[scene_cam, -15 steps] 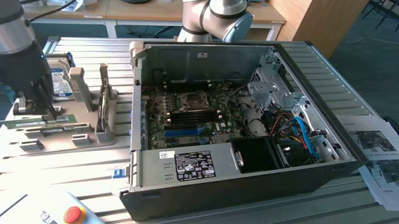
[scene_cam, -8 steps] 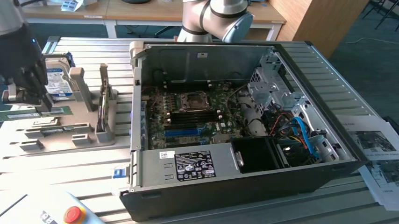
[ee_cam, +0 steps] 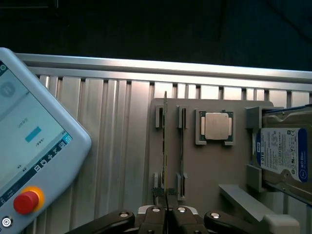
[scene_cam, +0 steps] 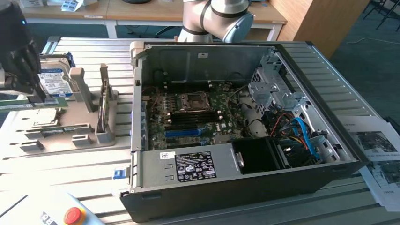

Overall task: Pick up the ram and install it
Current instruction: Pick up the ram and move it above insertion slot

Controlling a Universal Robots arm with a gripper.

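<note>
Black sheet steel of the open computer case (scene_cam: 250, 187) is the largest thing here. It lies well apart from the gripper (ee_cam: 165, 202), off toward the exterior view's right. The motherboard (scene_cam: 209, 110) faces up inside it, with long dark memory slots (scene_cam: 187, 123) running across the board.

Directly beneath the gripper is the grey fixture plate (ee_cam: 209, 170), on the slatted aluminium table (ee_cam: 112, 146). On that plate a hard drive (ee_cam: 280, 156) sits off to one side of the gripper, and a square processor chip (ee_cam: 215, 127) sits between the drive and the gripper's line.

The ram (ee_cam: 165, 146) is at the gripper itself. In the wrist view it appears edge-on as a thin green-brown line, and the fingers (ee_cam: 155, 214) are pressed together around its middle. Its long axis runs straight out on both sides of the fingertips, in line with the paired holder brackets (ee_cam: 182, 117) on the plate and just beside them. It stands on edge rather than lying flat.

The stick has cleared its holder.

Judged from this, the relation that matters is that the gripper has the ram by its middle over the fixture, while the slots meant to take it are a long way across, inside the case.
</note>
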